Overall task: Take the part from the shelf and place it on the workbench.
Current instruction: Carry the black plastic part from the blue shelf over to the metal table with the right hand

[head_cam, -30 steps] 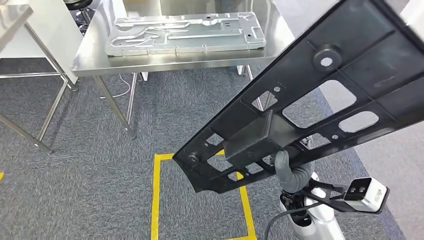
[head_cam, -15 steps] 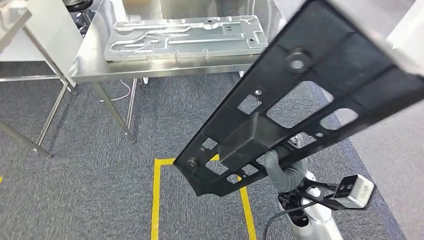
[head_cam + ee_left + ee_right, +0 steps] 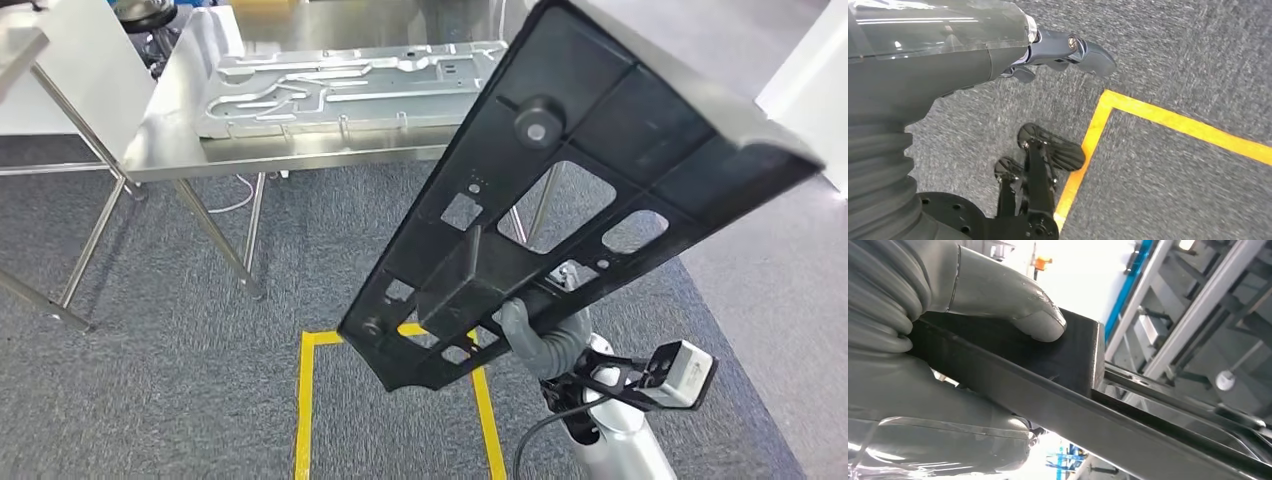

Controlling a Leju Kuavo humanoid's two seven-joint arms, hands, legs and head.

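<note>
The right hand (image 3: pixel 545 335) grasps the long, stiff black perforated plastic panel (image 3: pixel 560 190) near the middle of one long edge, so it likely levers heavily.

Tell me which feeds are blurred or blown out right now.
Head view: mostly sharp, glare on the steel workbench. Left wrist view: carpet motion-smeared near the left hand. Right wrist view: background behind the right hand blown out white; the black part is underexposed, detail lost.

Metal panel (image 3: pixel 350 85) on steel workbench (image 3: pixel 160 150)
</note>
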